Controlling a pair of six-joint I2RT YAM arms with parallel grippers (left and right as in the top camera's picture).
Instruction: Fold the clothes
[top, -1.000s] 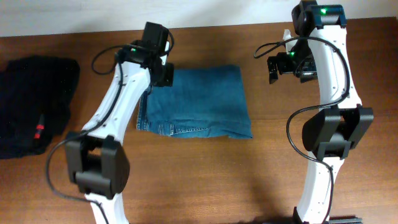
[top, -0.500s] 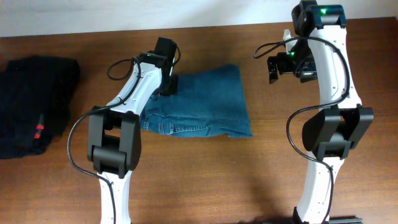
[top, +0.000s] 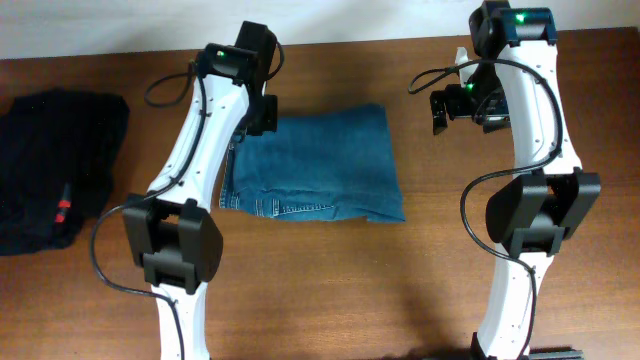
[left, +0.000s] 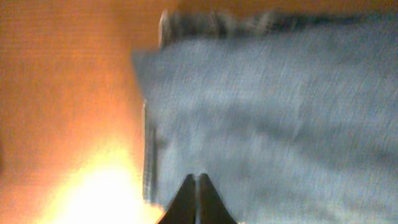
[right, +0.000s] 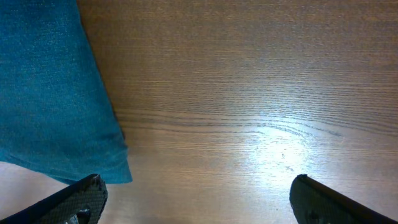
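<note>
The blue denim jeans lie folded into a rough rectangle in the middle of the wooden table. My left gripper hovers at their upper left corner; in the left wrist view its fingers are pressed together and empty above the denim. My right gripper is held over bare wood to the right of the jeans. In the right wrist view its fingers are wide apart and empty, with a corner of the jeans at the left.
A black garment with a small red tag lies at the table's left edge. A pale wall runs along the far edge of the table.
My left arm swung right along the jeans' upper left edge, then came back to the upper left corner. The jeans and the right arm have not moved.
</note>
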